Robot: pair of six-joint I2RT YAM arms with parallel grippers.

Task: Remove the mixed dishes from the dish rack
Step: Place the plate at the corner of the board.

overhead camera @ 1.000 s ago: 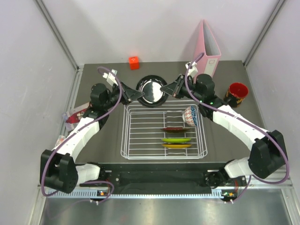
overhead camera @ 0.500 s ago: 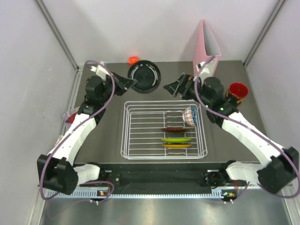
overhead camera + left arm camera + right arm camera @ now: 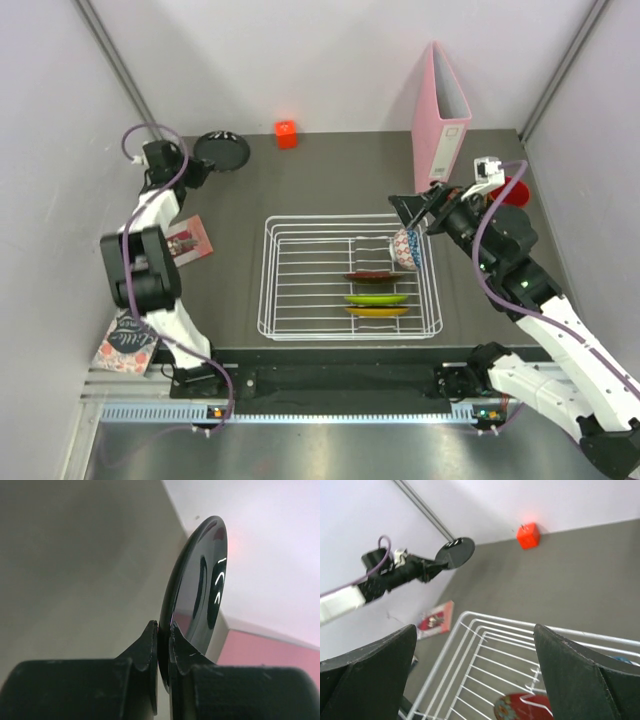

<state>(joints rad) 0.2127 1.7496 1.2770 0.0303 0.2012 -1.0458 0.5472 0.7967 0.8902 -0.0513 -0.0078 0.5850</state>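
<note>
Left claw (image 3: 162,630) clenched on the rim of a glossy black round plate (image 3: 197,595), held out over the far left corner of the dark grey counter (image 3: 330,190), well apart from the white wire dish rack (image 3: 300,290). Right claw (image 3: 412,212) released, jaws wide, hovers at the rack's far right corner. A blue-white patterned bowl (image 3: 407,248) stands on edge just nearward of it, so the right arm is nearer to the bowl than the left. A dark red patterned plate (image 3: 368,276), lime green plate (image 3: 376,298) and gold patterned plate (image 3: 377,311) stand in the dividers, long axes left-right.
</note>
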